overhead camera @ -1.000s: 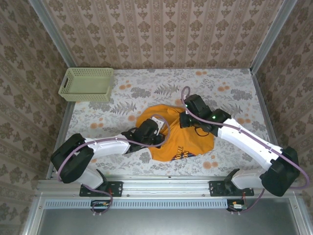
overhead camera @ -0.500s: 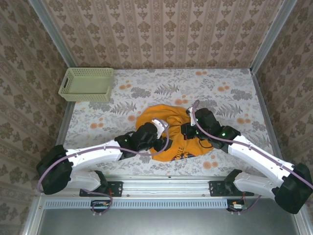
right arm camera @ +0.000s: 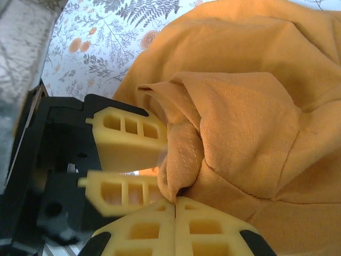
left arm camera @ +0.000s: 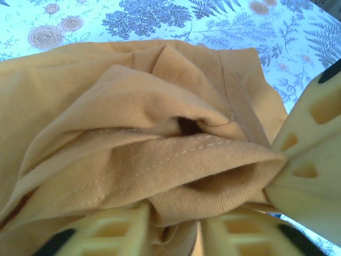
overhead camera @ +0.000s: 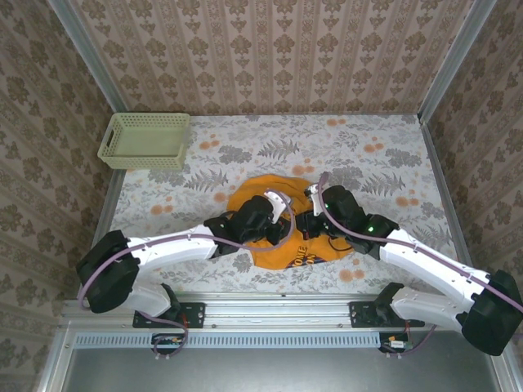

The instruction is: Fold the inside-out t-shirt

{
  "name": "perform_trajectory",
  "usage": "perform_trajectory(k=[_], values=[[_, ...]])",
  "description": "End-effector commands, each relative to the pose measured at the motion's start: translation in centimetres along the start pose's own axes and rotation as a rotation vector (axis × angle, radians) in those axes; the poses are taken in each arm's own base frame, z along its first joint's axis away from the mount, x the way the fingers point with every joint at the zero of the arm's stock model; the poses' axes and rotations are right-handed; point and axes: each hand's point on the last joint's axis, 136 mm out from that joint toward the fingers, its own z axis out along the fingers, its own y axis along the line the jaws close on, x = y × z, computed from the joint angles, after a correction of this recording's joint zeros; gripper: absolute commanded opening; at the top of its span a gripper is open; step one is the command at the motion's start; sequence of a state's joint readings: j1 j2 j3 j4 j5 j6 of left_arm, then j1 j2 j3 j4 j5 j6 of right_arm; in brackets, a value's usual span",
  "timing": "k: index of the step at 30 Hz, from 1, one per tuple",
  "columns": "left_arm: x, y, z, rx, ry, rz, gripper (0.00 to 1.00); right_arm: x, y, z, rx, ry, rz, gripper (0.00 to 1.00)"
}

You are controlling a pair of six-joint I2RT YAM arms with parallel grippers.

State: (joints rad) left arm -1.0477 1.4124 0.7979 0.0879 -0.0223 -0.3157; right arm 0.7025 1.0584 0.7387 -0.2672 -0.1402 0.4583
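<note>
The inside-out t-shirt (overhead camera: 255,198) lies bunched in an orange heap at the table's middle, with dark lettering (overhead camera: 304,255) showing on its near edge. My left gripper (overhead camera: 282,216) and right gripper (overhead camera: 309,220) meet tip to tip over the heap. In the left wrist view a stitched hem fold (left arm camera: 176,160) runs across to the right gripper's fingers, just above my left gripper's (left arm camera: 175,221) narrowly parted fingers. In the right wrist view my right gripper (right arm camera: 175,205) is shut, pinching a stitched fold (right arm camera: 184,160). The left fingers (right arm camera: 130,140) sit right beside that fold.
A pale green mesh basket (overhead camera: 145,140) stands at the back left corner. The floral tablecloth (overhead camera: 384,155) runs to patterned walls on three sides. A metal rail (overhead camera: 278,314) borders the near edge by the arm bases.
My left gripper opened, slid right to meet the right gripper and closed on the fabric again. The right gripper drew its pinched fold toward the near edge, bunching the shirt.
</note>
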Motion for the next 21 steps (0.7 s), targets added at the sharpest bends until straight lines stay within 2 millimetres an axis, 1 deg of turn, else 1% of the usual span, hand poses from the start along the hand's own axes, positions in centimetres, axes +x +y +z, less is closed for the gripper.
perform_trajectory(k=[1, 4, 7, 8, 10, 12, 14, 16, 19, 21], values=[[-2.4, -0.4, 0.0, 0.021, -0.061, -0.010, 0.12, 0.6, 0.2, -0.2, -0.016, 0.000, -0.036, 0.00], [-2.2, -0.7, 0.1, 0.040, -0.058, -0.016, 0.00, 1.1, -0.8, -0.1, 0.026, 0.009, -0.039, 0.00], [-2.0, -0.9, 0.1, 0.054, -0.060, -0.024, 0.00, 1.4, -1.2, -0.2, 0.046, 0.004, -0.037, 0.00], [-1.7, -1.0, 0.1, 0.058, -0.058, -0.025, 0.00, 1.4, -1.3, -0.3, 0.050, 0.001, -0.033, 0.02], [-1.6, -0.9, 0.0, 0.061, -0.060, -0.031, 0.00, 1.3, -1.7, -0.5, 0.069, -0.011, -0.024, 0.12], [-1.2, -0.8, -0.2, 0.064, -0.061, -0.041, 0.00, 1.2, -2.4, -0.8, 0.106, -0.028, -0.008, 0.26], [-0.7, -0.8, -0.6, 0.069, -0.062, -0.049, 0.00, 1.2, -3.0, -1.0, 0.135, -0.042, 0.009, 0.34], [-0.4, -0.7, -0.9, 0.070, -0.063, -0.060, 0.00, 1.1, -3.5, -1.1, 0.153, -0.049, 0.021, 0.37], [0.3, -0.5, -1.4, 0.071, -0.062, -0.070, 0.00, 1.2, -4.0, -1.1, 0.178, -0.049, 0.035, 0.37], [0.7, -0.4, -1.6, 0.069, -0.061, -0.075, 0.00, 1.1, -4.0, -1.0, 0.178, -0.051, 0.040, 0.38]])
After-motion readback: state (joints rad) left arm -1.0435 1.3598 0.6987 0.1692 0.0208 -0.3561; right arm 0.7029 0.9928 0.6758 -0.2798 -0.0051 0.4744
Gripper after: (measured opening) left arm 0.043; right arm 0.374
